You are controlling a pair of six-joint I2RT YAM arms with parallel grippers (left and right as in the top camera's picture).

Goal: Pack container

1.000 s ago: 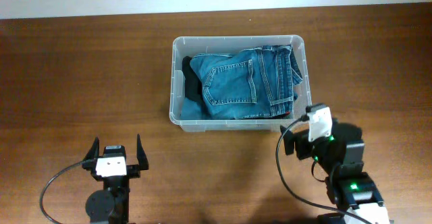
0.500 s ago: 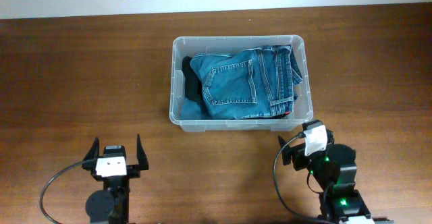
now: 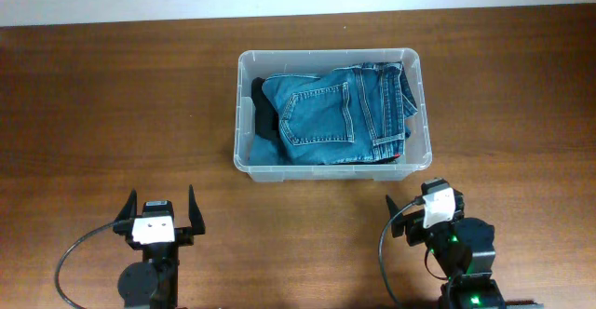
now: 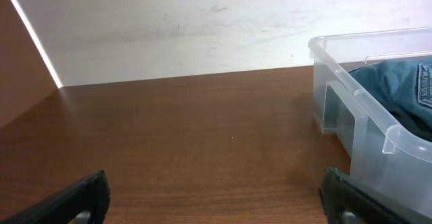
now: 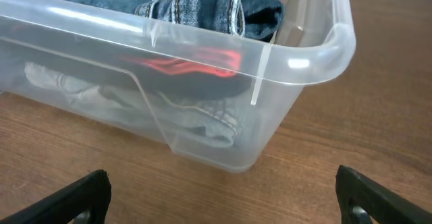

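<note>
Red cloth [image 5: 196, 65] under jeans [image 5: 202, 1] in container [image 5: 307, 62], plainest right-wrist; left pincer [image 4: 216, 198], right pincer [image 5: 223, 198] agape.

Clear plastic container [image 3: 244, 114]: rectangular tub, rounded corners, thick rim. Upright, open-topped, centre of scene toward far side. Folded blue jeans [image 3: 326, 114] fill it.
</note>
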